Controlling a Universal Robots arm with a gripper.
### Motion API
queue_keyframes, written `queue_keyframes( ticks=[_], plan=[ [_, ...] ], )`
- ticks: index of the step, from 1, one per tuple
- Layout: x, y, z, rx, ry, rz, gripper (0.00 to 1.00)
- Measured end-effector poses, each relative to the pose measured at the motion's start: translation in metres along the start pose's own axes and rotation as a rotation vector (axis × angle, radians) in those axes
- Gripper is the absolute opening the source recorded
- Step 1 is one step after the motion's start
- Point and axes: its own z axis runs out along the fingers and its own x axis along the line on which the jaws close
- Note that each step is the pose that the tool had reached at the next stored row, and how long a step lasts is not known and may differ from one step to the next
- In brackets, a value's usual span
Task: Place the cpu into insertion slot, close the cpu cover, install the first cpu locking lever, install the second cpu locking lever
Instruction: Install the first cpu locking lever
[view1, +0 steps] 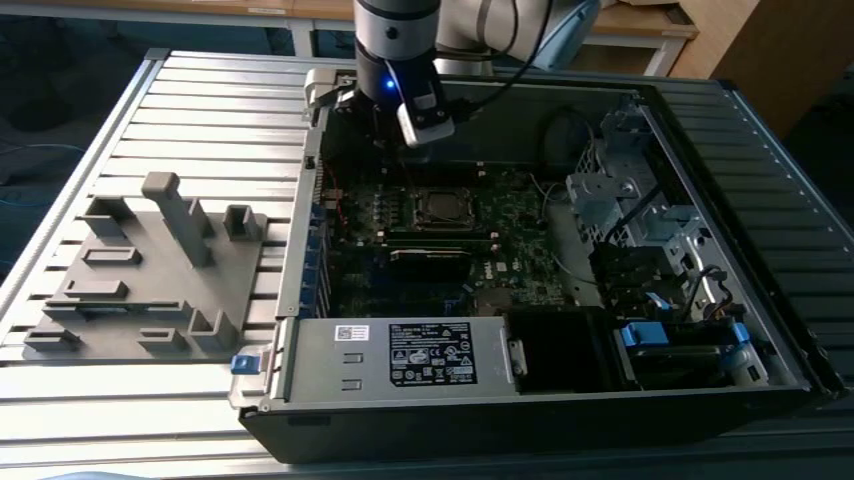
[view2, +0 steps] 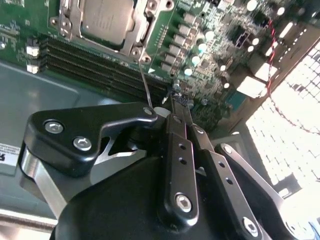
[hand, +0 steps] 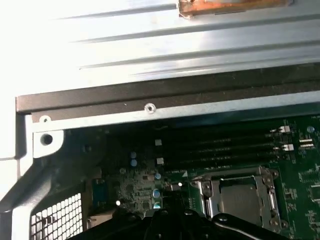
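gripper: fingers pressed together, nothing between them; it hangs over the motherboard, near the socket corner.
rod: thin metal, probably a locking lever. It stands up from that corner, free end just beside the fingers, so judged unlatched.
cpu: lies flat in the insertion slot; placing looks done.
cpu cover: frame lies down around the chip, judged closed.
views: the second wrist view resolves the rod; the exterior view adds the open case and the grey fixture beside it.

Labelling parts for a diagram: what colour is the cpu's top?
Dull silver-grey; the cpu shows best in the second wrist view.
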Motion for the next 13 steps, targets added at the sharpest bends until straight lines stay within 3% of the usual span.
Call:
queue_keyframes(
  ticks=[8,10,13],
  plan=[
    [0.0023,-0.0013,0.0014,-0.0585,0.0076,-0.003,0.1],
    [0.0022,-0.0015,0.0027,-0.0643,0.0081,-0.004,0.1],
    [0.0021,-0.002,0.0053,-0.0654,0.0082,-0.005,0.1]
  ],
)
